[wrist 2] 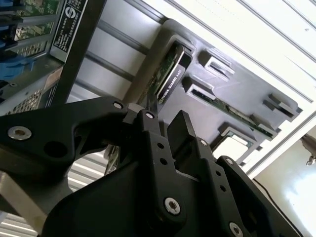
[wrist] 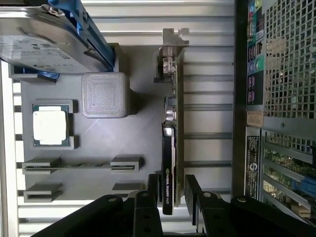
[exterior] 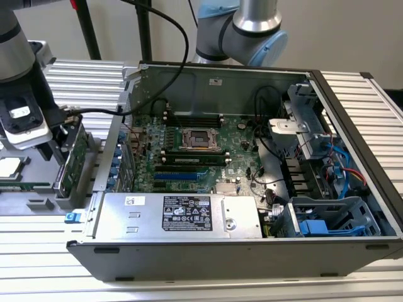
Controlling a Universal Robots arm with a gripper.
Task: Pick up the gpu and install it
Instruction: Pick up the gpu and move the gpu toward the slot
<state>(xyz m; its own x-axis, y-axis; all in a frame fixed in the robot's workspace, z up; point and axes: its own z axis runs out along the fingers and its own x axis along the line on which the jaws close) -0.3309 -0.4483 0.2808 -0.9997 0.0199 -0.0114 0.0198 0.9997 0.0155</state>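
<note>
The gpu (wrist: 170, 148) stands on its edge in a slot of the grey parts holder (wrist: 143, 128), beside the open computer case. One face is black and the other is green board, with its metal bracket at the far end. In the exterior view the gpu (exterior: 74, 160) is at the left, just outside the case wall. My gripper (wrist: 171, 180) is lowered over the near end of the card, one black finger (wrist: 153, 185) on each side. The fingers look slightly apart from the card's faces. The second wrist view has the gripper (wrist 2: 165, 118) above the gpu (wrist 2: 168, 74).
The open case (exterior: 352, 126) holds the green motherboard (exterior: 189, 151) with blue expansion slots (exterior: 176, 176) near the power supply (exterior: 182, 214). The holder also carries a processor (wrist: 49, 124), a memory stick (wrist: 74, 165), a grey block (wrist: 105, 95) and a hard drive (wrist: 44, 44). A second arm (exterior: 252, 25) stands behind the case.
</note>
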